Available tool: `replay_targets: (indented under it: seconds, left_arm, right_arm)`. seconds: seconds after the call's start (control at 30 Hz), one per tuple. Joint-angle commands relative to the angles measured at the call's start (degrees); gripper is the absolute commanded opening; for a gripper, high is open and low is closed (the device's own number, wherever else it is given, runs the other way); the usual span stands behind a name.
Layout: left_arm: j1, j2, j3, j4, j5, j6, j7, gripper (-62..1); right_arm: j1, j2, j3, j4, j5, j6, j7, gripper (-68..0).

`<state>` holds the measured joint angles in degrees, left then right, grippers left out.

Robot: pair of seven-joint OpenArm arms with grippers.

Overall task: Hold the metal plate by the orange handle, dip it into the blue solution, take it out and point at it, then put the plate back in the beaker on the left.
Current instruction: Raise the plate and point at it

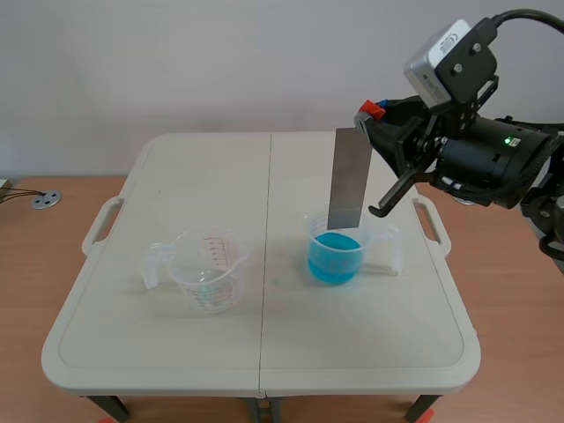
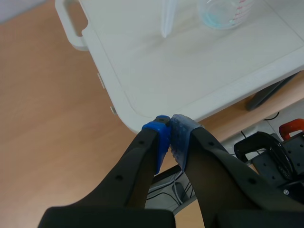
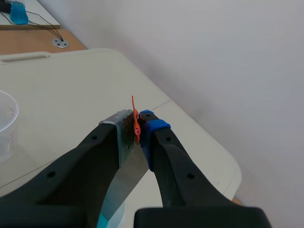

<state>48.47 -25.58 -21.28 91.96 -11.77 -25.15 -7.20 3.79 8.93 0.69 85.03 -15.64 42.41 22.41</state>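
Table [image 1: 264,352]: pale, folding, seam down the middle, carry-grip at each side; stands on a wood floor. Item 1, plate [image 1: 349,176]: grey metal strip, hangs upright over the table's right half w/ its handle [image 1: 370,109], orange-red, at the top end. Lower edge sits at the mouth of item 2; whether it meets the liquid, cannot tell. Item 2, blue beaker [image 1: 335,251]: clear plastic, approx. half full of blue liquid, own grip toward the right. Item 3, clear beaker [image 1: 207,269]: left half of table, red scale marks, grip toward the left, well apart from item 2; no plate in it. R gripper [image 1: 372,119]: comes in from the right, raised, clamped on the handle. R wrist view confirms: handle [image 3: 135,121] pinched between the 2 fingers, plate [image 3: 126,161] running down from the gripper [image 3: 137,128] toward the blue liquid. L gripper [image 2: 169,128]: not seen in scene view; in L wrist view the 2 blue pads press together w/ nothing between them, over the floor just off a table corner [image 2: 142,71], clear beaker [image 2: 225,12] ahead on the table.
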Motion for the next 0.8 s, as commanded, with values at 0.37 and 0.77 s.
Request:
replay_targets:
  seconds: [0.37,0.77]
  left_arm:
    - [-9.40,-3.93,2.89,0.31,0.92,-0.07,0.39,-59.4]
    - [-27.98,-6.97,14.84,0.31,0.92,0.13,7.23,-59.5]
  right_arm:
    - [0.63,0.42,0.66,7.76,2.38,0.31,-2.99,-66.2]
    - [0.63,0.42,0.66,14.03,6.14,0.31,-7.56,-66.2]
